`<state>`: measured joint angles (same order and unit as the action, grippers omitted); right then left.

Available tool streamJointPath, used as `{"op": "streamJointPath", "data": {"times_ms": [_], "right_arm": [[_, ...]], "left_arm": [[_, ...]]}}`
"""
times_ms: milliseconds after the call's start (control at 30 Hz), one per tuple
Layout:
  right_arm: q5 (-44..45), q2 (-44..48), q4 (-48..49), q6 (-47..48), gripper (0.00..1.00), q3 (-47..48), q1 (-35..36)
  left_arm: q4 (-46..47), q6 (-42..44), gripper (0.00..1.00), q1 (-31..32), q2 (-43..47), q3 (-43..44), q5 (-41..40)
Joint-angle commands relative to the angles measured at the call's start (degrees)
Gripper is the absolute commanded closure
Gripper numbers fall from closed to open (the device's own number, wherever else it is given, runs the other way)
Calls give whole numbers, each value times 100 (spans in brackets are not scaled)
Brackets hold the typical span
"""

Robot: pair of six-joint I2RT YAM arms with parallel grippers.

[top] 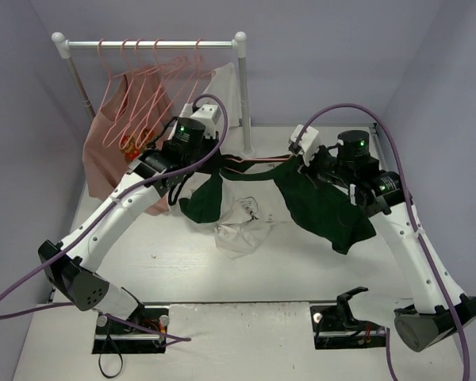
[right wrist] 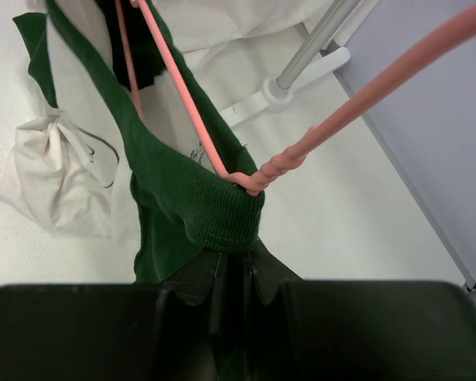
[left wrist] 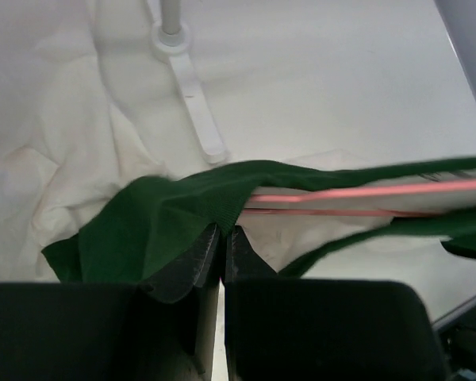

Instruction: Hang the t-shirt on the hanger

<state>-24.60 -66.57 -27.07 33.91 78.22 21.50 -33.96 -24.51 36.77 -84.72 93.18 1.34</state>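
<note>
The t-shirt (top: 242, 226) hangs between my two grippers, its dark green sleeves drooping to the table and its white body bunched below. My left gripper (top: 216, 163) is shut on the green collar (left wrist: 182, 210), shown up close in the left wrist view (left wrist: 222, 232). My right gripper (top: 301, 165) is shut on the other side of the collar (right wrist: 214, 210), shown up close in the right wrist view (right wrist: 236, 252). The pink hanger (right wrist: 182, 99) runs through the stretched neck opening, its hook sticking out past the collar. Its bars also show in the left wrist view (left wrist: 365, 193).
A white clothes rack (top: 151, 44) stands at the back left with several pink hangers (top: 147, 79), a salmon-pink shirt (top: 103, 151) and an all-white shirt (top: 224, 91). The rack's foot (left wrist: 197, 103) lies just behind the held shirt. Grey walls enclose the table.
</note>
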Motion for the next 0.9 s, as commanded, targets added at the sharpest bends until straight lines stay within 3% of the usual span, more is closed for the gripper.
{"op": "streamJointPath", "data": {"times_ms": [0,233,500,667,867], "right_arm": [[-194,-212,719,-41,100,590,82],[-557,-473,1022,-113,100,1182,109],[-1289,-1010,1391,-160,100,2853,159],[-1480,-1028,1641,-341,100,3014,270],[-1351,-705,1832,-324,100,2002,478]], "left_arm": [[24,49,100,154,45,757,-1],[-252,327,100,217,-82,1636,-63],[-911,1105,100,260,-824,4219,193],[-972,1275,100,394,-727,4525,339],[-927,1222,100,588,-423,3795,526]]}}
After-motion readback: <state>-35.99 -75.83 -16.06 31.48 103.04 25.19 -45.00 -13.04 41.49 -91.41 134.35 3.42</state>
